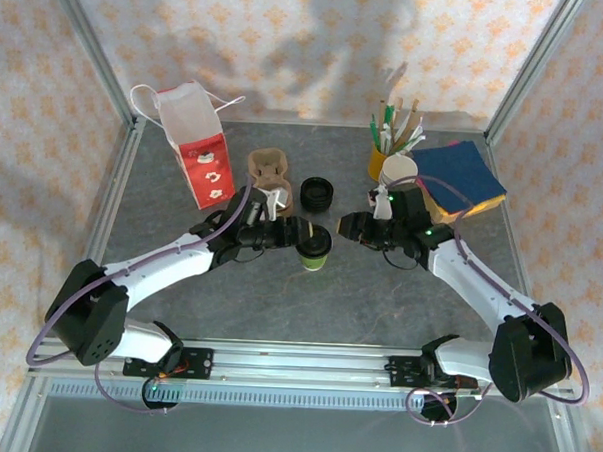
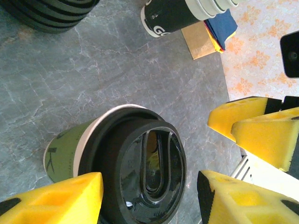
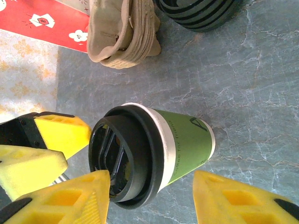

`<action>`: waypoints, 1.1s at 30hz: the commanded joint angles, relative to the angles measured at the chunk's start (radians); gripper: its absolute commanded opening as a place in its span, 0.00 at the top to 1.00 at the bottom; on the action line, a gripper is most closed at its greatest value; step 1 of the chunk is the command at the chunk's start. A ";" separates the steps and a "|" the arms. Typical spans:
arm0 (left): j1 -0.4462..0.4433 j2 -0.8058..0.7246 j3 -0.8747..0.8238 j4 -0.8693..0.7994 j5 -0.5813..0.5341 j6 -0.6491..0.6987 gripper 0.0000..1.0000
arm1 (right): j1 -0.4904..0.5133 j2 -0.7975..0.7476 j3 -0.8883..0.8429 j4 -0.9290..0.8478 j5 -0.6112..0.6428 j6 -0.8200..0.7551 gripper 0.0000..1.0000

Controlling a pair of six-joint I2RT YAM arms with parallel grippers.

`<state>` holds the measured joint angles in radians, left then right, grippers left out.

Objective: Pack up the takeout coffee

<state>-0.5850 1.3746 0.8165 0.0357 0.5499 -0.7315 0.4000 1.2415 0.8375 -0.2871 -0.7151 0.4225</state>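
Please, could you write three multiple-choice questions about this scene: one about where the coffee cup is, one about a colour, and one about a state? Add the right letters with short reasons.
1. Where does the takeout coffee stand? A in the red bag; B on the grey table; C in the cardboard carrier.
2. What colour is its lid? A white; B black; C green.
3. How does it stand? A upright, lid on; B lying on its side; C upright, no lid.
Answers: 1 B, the top view shows grey table around it; 2 B, both wrist views show a black lid; 3 A, the lid sits on the rim, facing up.
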 commanded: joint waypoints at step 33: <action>0.007 0.041 0.058 -0.040 -0.142 0.063 0.27 | 0.044 0.103 -0.025 0.126 -0.043 0.020 0.50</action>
<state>-0.5861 1.3899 0.8501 -0.0135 0.4068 -0.6827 0.4374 1.3315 0.7803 -0.1917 -0.7631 0.4515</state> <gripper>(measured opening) 0.738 0.499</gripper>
